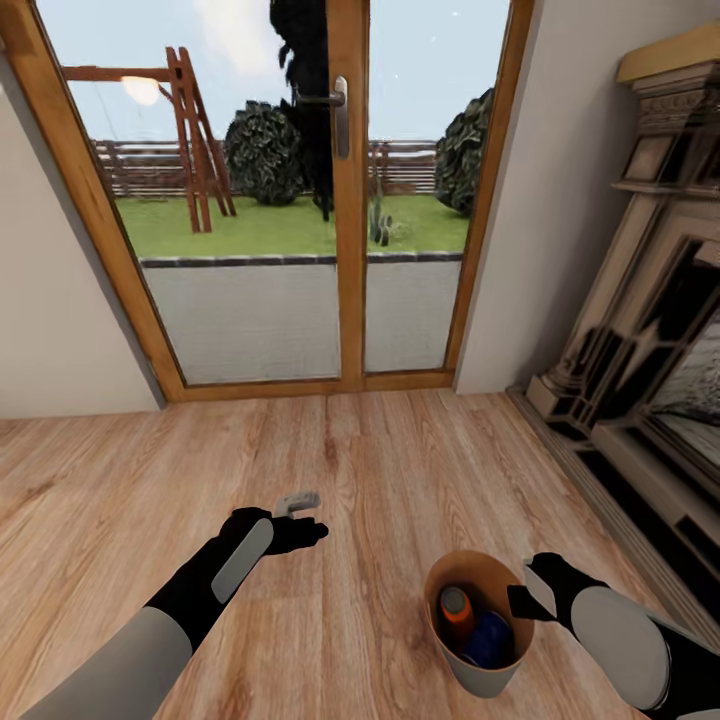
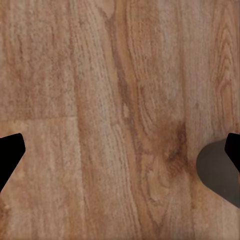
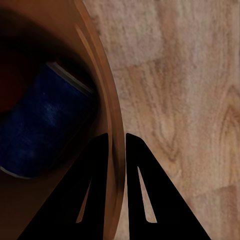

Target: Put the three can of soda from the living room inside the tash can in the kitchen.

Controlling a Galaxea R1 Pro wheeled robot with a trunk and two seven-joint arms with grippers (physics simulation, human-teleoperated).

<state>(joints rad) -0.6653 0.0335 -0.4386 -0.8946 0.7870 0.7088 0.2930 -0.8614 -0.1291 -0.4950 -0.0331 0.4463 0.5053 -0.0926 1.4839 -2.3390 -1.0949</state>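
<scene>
Trash can (image 1: 478, 655) hangs from my right gripper (image 1: 528, 598), whose jaws are pinched together on its rim, one finger inside the wall and one outside. It sits above the wood floor (image 1: 380, 480), well back from the glass doors (image 1: 300, 200), with the fireplace (image 1: 650, 330) off to that same side. I judge this a carrying step: keep the pinch firm, the bin upright, and turn slowly so nothing tips out. My left gripper (image 1: 300, 520) is spread wide and empty. From the head I see an orange can (image 1: 457, 610) beside the blue can (image 1: 490, 640); my right wrist shows the blue can and the rim pinch up close.
</scene>
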